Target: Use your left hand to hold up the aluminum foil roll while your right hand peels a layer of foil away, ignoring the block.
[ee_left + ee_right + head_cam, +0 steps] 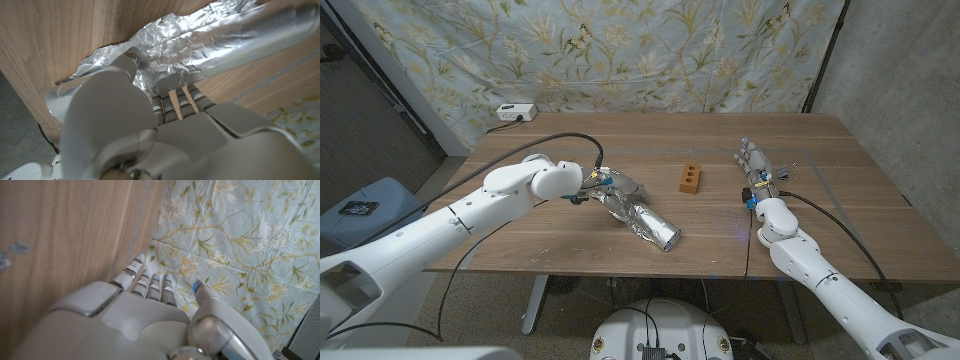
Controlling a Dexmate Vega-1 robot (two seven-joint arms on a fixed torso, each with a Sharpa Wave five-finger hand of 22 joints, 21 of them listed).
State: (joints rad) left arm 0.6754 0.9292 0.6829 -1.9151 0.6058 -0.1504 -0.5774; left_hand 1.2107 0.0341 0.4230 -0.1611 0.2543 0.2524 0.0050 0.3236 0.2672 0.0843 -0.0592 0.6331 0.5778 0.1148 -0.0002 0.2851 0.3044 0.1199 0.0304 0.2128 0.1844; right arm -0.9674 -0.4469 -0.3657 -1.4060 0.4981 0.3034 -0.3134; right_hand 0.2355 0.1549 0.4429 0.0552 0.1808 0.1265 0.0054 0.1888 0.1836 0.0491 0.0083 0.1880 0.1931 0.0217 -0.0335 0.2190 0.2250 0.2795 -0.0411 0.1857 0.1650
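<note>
- Lying on the table (570, 240), the aluminum foil roll (645, 222) sits a little left of the middle, nearer the front edge than the far edge, its open end toward the front edge.
- Head view: the left robot hand (601, 187) is at the roll's far end, where loose crumpled foil spreads around it; the block (691, 178), brown with holes, stands apart from the roll, toward the middle of the table.
- Left wrist view: the left robot hand (150, 107) grips the crumpled foil, its fingers (172, 102) pressed into the foil and its thumb over a wrinkled flap; the aluminum foil roll (260, 37) runs away as a smooth tube. The head view also shows the hand at the foil.
- Head view: the right robot hand (757, 165) is toward the table's right edge, well apart from roll and block, holding nothing, fingers extended.
- Right wrist view: the right robot hand (150, 305) has fingers straight and close together, nothing between them, pointing toward a floral cloth (240, 255) behind the table.
- A white power strip (515, 112) lies at the far left corner.
</note>
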